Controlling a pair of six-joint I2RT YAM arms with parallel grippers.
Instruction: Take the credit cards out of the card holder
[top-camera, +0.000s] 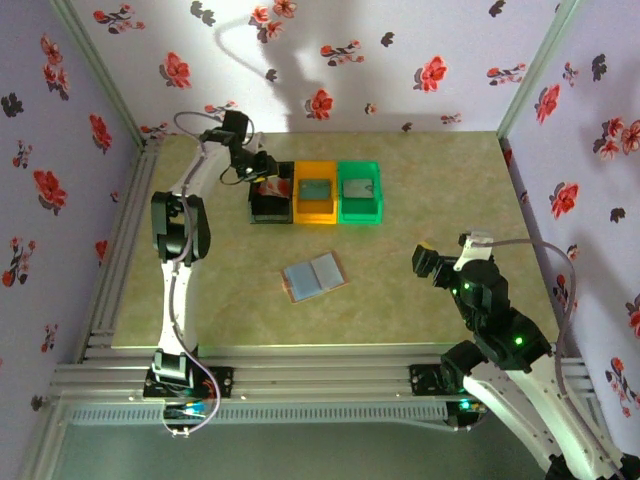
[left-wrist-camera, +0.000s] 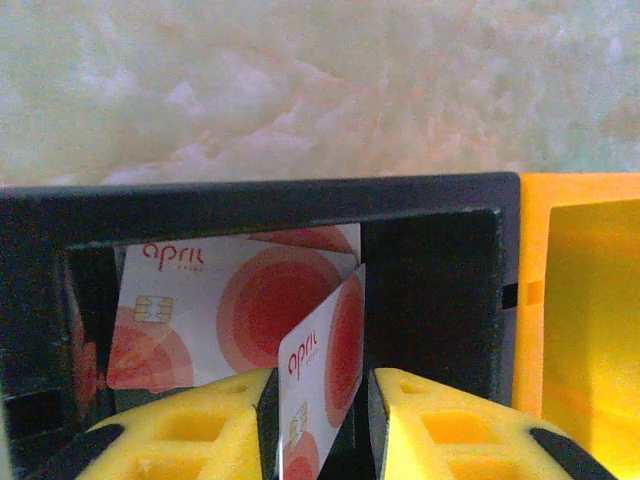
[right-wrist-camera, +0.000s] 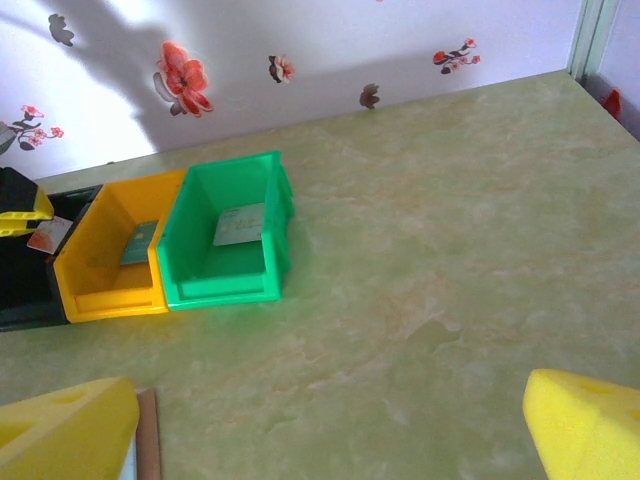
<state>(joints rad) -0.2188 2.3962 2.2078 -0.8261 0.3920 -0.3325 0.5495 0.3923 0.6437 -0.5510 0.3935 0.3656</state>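
- The left gripper (left-wrist-camera: 320, 425) is hanging over the black bin (left-wrist-camera: 430, 290) toward the table's (top-camera: 430, 170) far left corner. Its yellow fingers are opening around a white-and-red credit card (left-wrist-camera: 325, 370), which is standing on edge.
- A second white-and-red card (left-wrist-camera: 200, 310) is lying inside the black bin, beyond the standing one.
- The orange bin (right-wrist-camera: 115, 295) is touching the black bin's right side, and the green bin (right-wrist-camera: 225, 285) is touching the orange one.
- A greyish card (right-wrist-camera: 138, 243) is lying in the orange bin, and another greyish card (right-wrist-camera: 238, 225) in the green bin.
- The card holder (top-camera: 313, 277) is lying open near the table's middle, well apart from the bins.
- The right gripper (right-wrist-camera: 335, 425) is hovering toward the table's near right corner, its fingers spread wide.
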